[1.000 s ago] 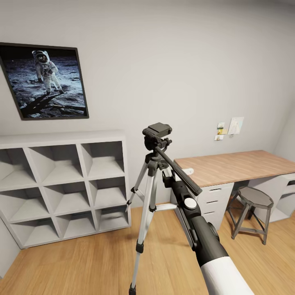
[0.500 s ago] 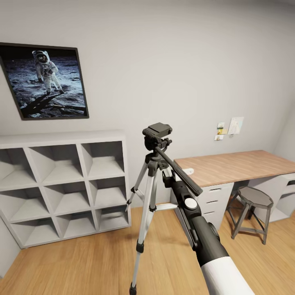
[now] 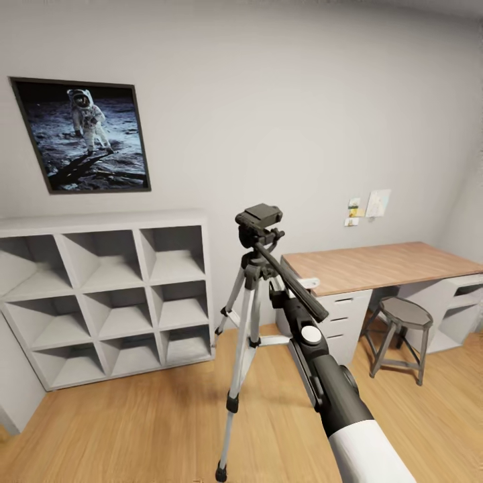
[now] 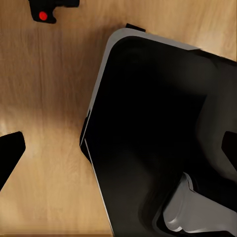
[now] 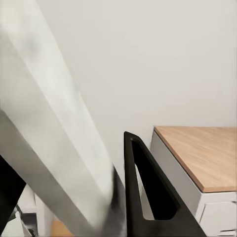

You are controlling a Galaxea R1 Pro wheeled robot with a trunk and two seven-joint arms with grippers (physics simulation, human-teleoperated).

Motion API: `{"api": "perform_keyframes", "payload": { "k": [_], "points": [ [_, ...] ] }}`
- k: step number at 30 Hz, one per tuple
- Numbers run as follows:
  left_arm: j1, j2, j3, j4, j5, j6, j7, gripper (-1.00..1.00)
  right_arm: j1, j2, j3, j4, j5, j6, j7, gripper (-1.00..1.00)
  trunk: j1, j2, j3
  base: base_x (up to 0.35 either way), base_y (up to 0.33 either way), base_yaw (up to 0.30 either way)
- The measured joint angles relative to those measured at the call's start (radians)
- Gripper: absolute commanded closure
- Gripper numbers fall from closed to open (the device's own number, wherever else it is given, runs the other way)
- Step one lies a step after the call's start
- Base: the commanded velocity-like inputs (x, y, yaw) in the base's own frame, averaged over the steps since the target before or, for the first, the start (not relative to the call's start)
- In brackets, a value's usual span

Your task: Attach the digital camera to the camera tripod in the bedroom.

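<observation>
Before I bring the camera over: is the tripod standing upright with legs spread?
Upright, legs spread: the camera tripod is held by a leg in my right gripper, head on top.

The room is seen from above by the head view, facing the wall. The floor (image 4: 44, 123) is looked at closely by the left wrist view. The tabletop (image 3: 376, 265) (and the wall) is shared with the right wrist view.

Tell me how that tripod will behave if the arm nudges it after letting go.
The camera tripod will probably tip rather than slide: it is tall with thin, narrowly spread legs. Its dark head looks top-heavy, and the long pan handle could act as a lever. Rubbery-looking feet may grip the wood floor.
</observation>
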Motion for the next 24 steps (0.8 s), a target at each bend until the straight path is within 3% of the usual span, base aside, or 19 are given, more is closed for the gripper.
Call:
{"api": "perform_keyframes", "payload": {
  "k": [7,18,24],
  "points": [
    [0.000,0.000,0.001,0.001,0.001,0.000,0.008,-1.00,0.000,0.000,-0.001,0.003,0.003,-0.001,-0.007,1.00,0.000,0.000,0.000,-0.259,-0.150,0.000],
    [0.000,0.000,0.001,0.001,0.000,0.000,0.009,-1.00,0.000,-0.001,-0.001,0.003,0.002,-0.001,-0.016,1.00,-0.001,0.000,0.000,-0.050,-0.043,0.000],
    [0.000,-0.001,0.001,0.001,0.000,0.000,0.009,-1.00,0.000,-0.002,-0.001,0.003,0.001,-0.001,-0.017,1.00,0.000,0.000,0.000,-0.085,-0.166,0.000]
  ]
}}
